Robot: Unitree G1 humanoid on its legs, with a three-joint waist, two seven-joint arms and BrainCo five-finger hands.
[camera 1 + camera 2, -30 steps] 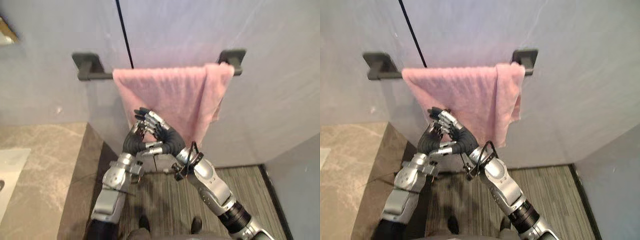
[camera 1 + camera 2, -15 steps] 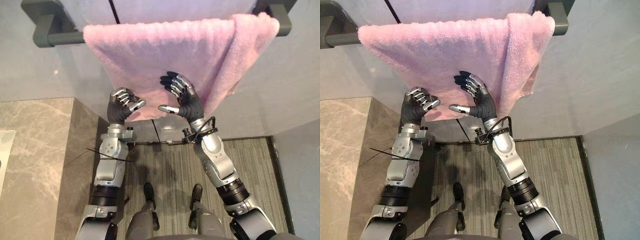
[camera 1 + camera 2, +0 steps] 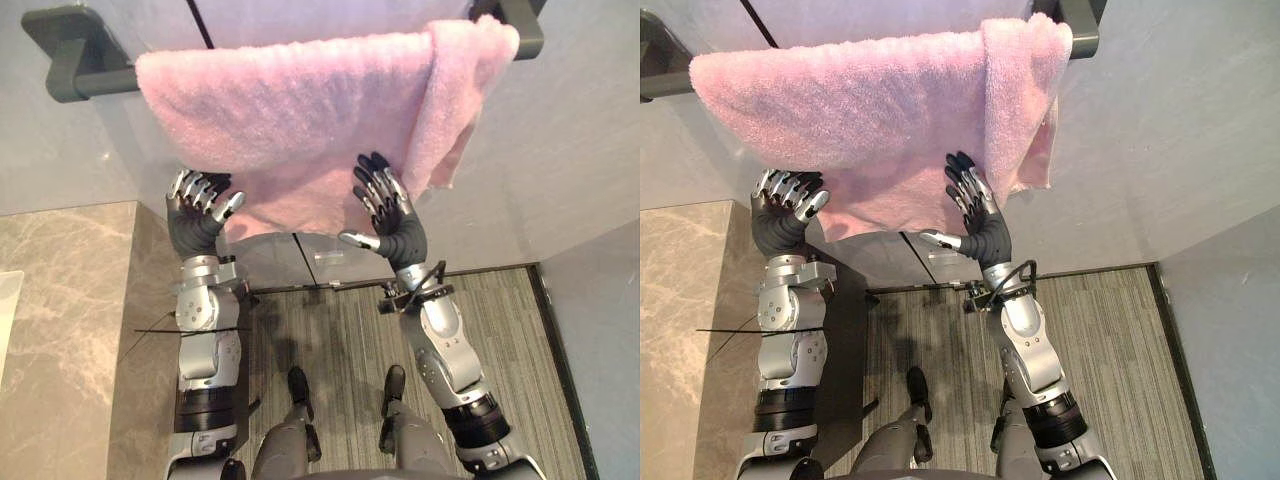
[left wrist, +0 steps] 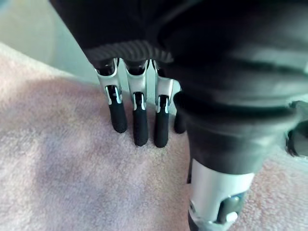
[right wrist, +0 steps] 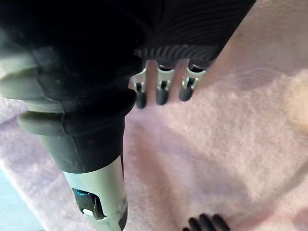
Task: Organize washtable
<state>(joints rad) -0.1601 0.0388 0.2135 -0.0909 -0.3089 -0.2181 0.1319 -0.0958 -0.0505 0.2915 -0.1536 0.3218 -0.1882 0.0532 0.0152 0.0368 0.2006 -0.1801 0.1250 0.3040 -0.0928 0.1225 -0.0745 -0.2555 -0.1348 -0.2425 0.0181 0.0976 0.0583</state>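
Pink towel [image 3: 290, 120], thick and fluffy, hangs draped over the dark towel bar [image 3: 80, 78]. Its right end is doubled over in a narrow flap that ends a little higher than the rest. The left hand [image 3: 196, 222] is up at the towel's lower left corner, fingers straight and loosely fanned, dark tips touching the cloth. The right hand [image 3: 398, 232] is raised at the towel's lower edge just beside the flap, fingers straight against the pile, thumb stuck out sideways. A marble washtable [image 3: 50, 330] sits below the towel's left end.
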